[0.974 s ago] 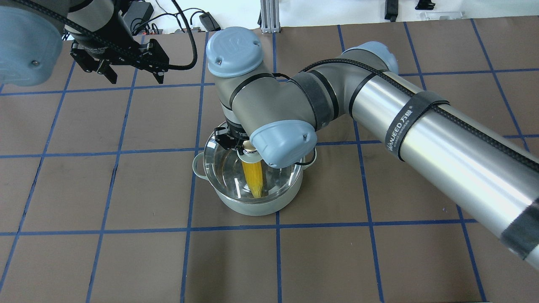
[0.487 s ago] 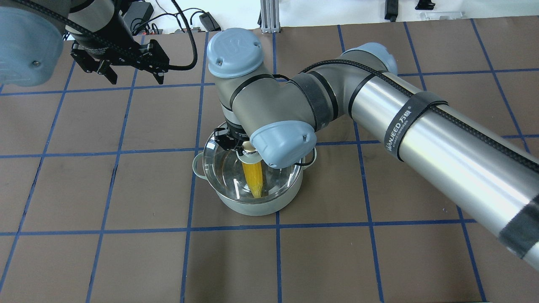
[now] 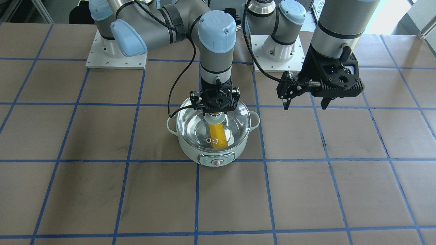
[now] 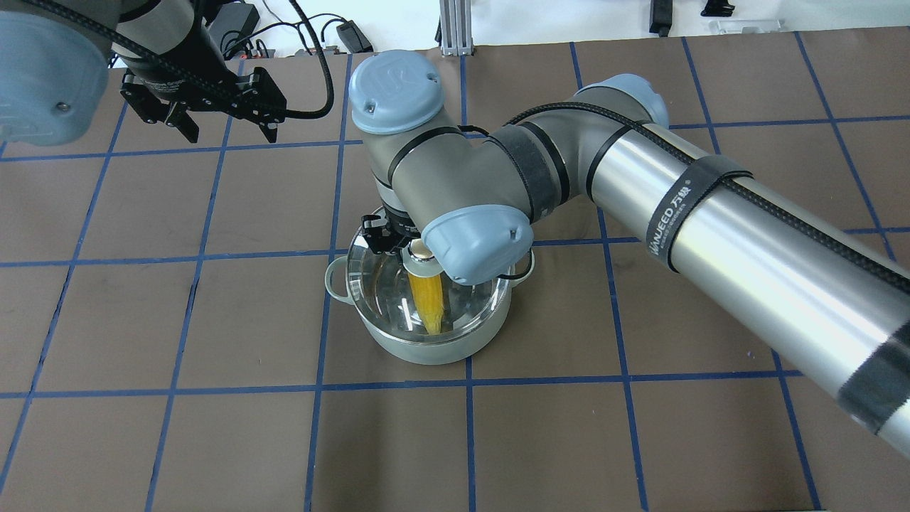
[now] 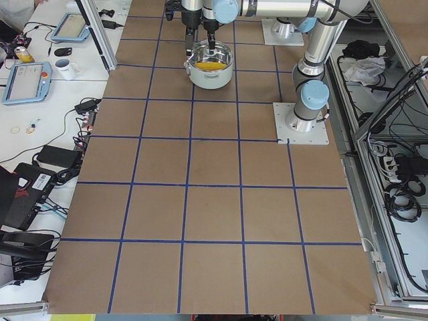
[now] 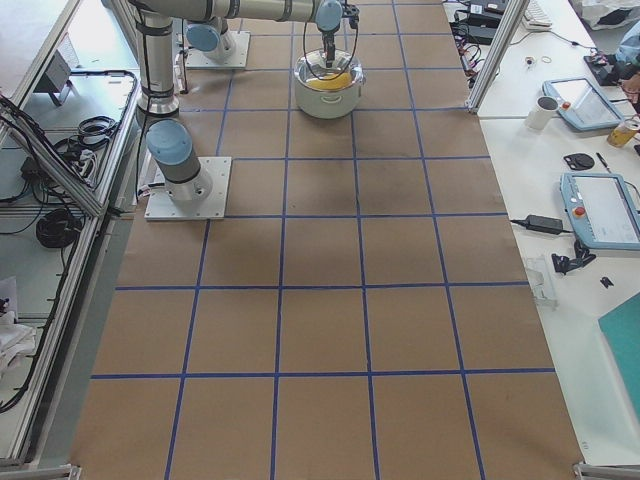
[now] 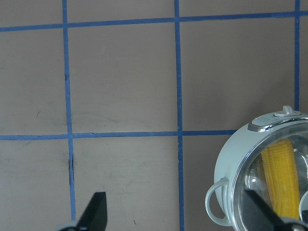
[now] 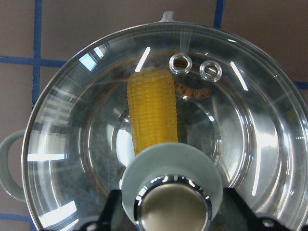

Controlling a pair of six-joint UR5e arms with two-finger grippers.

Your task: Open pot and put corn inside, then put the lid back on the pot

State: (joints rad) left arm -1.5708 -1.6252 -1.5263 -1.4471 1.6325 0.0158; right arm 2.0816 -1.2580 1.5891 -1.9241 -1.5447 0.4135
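Corn point(image 8: 151, 110): inside the pot point(image 3: 190, 149) mid-desk point(image 3: 102, 204), under the seated lid point(image 3: 235, 126), directly below the right gripper point(image 3: 214, 114).
Right gripper: fingers flank the knob point(image 8: 172, 192); can't tell if clamped.
Left gripper point(image 3: 305, 106): fingers apart, empty.

Brown blue-gridded table point(image 3: 102, 190); pot point(image 3: 189, 153) on it.

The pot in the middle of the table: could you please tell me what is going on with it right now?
The right gripper has its fingers on either side of the knob of the lid, which sits on the pot; I can't tell if they are clamped on it. The corn lies inside, visible through the glass. The left gripper hangs open and empty above the table, off to the side. The lid looks seated, so moving the right gripper away seems the only step left.
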